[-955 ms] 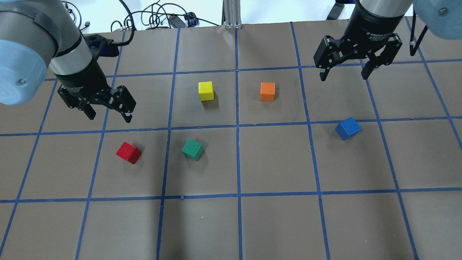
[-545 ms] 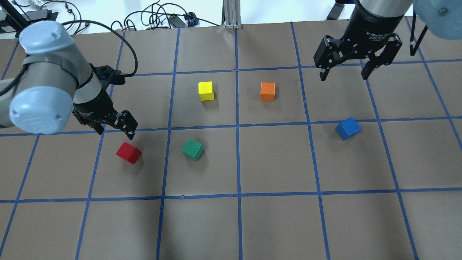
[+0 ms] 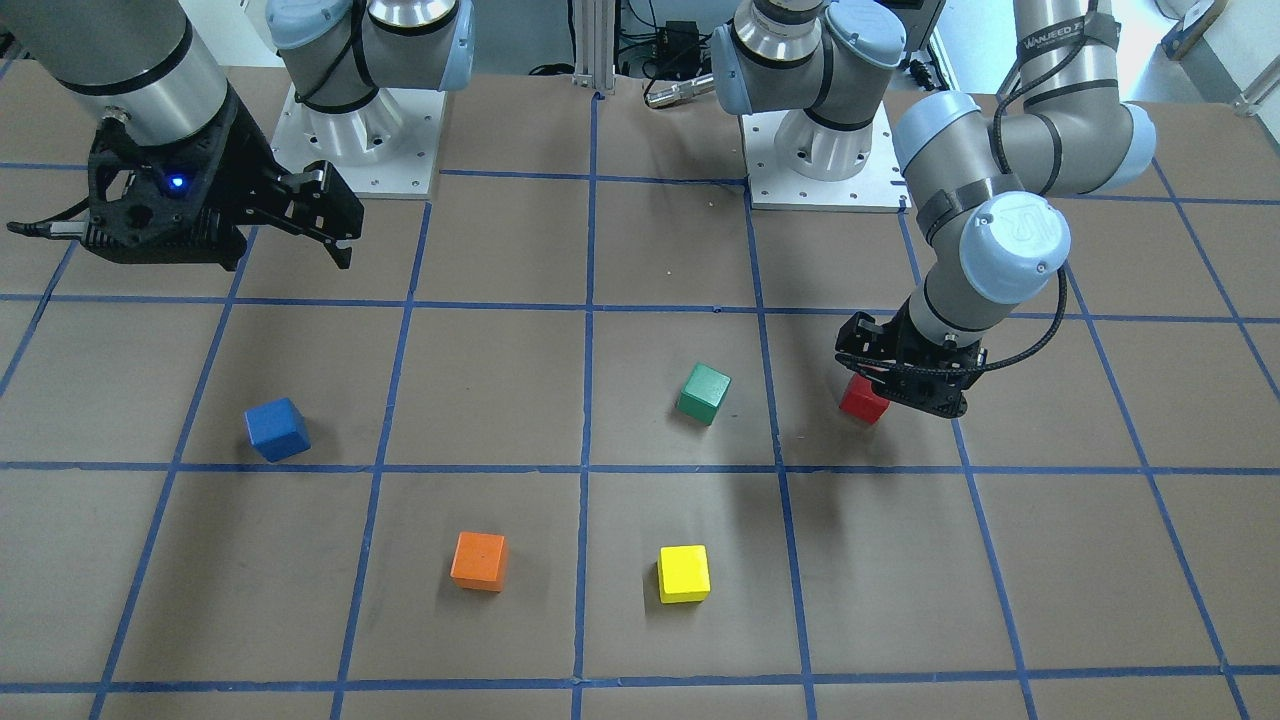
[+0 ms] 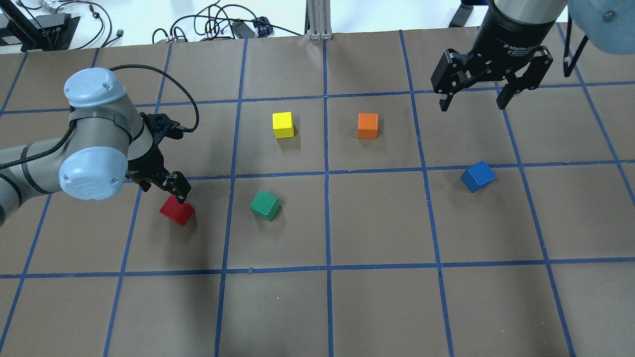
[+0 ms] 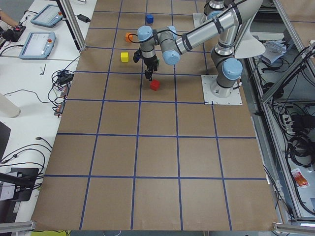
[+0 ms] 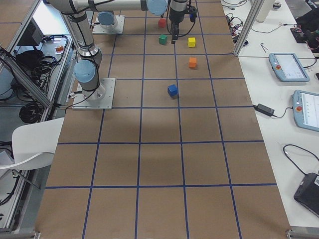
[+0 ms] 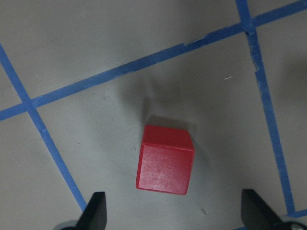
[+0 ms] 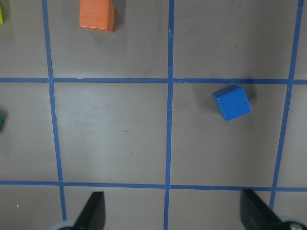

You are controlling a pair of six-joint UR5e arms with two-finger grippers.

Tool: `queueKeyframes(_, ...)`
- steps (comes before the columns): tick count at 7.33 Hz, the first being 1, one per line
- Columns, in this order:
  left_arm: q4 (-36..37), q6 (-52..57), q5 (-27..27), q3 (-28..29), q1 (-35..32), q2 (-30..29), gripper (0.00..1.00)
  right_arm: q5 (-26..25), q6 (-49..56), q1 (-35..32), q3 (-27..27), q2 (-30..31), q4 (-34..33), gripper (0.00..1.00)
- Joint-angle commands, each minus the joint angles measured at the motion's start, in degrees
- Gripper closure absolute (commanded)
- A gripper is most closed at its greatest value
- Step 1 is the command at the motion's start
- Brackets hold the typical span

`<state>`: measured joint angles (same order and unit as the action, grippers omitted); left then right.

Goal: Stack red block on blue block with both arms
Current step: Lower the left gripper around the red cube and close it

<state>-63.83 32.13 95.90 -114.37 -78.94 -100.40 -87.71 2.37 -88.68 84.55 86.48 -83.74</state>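
Observation:
The red block [image 4: 176, 210] lies on the brown table, left of centre, and also shows in the front view [image 3: 862, 400]. My left gripper [image 4: 163, 187] is open and low just over and behind it. In the left wrist view the red block [image 7: 165, 160] lies ahead of the open gripper's [image 7: 175, 215] two fingertips, untouched. The blue block [image 4: 478, 176] lies on the right, turned at an angle. My right gripper [image 4: 472, 104] is open and empty, held high behind it. The right wrist view shows the blue block [image 8: 231, 102] well ahead of the fingertips.
A green cube [image 4: 265, 205] lies just right of the red block. A yellow cube [image 4: 283, 125] and an orange cube [image 4: 367, 125] lie further back near the middle. Blue tape lines mark a grid on the table [image 4: 377, 307].
My left arm has swung down and forward, bringing its open gripper from well behind the red block to just over it. The right arm and all cubes have stayed put.

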Motion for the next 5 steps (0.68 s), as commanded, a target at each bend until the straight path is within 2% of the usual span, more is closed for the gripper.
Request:
queueKeyframes(1, 2.9, 5.6, 0.0, -2.0, 0.5, -2.7, 0.00, 0.0, 0.0, 0.0, 0.0, 0.0, 0.1, 0.00)
queueKeyframes(3, 9.8, 6.1, -0.5, -6.0, 2.4, -4.6, 0.00, 0.0, 0.1, 0.0, 0.1, 0.0, 0.1, 0.00)
queueKeyframes(4, 10.7, 6.1, -0.6, -6.1, 2.4, -5.5, 0.00, 0.0, 0.2, 0.0, 0.2, 0.0, 0.1, 0.00)
queueKeyframes(5, 10.8, 7.6, -0.6, -6.0, 2.4, -5.9, 0.33, 0.0, 0.2, 0.0, 0.6, 0.1, 0.1, 0.00)
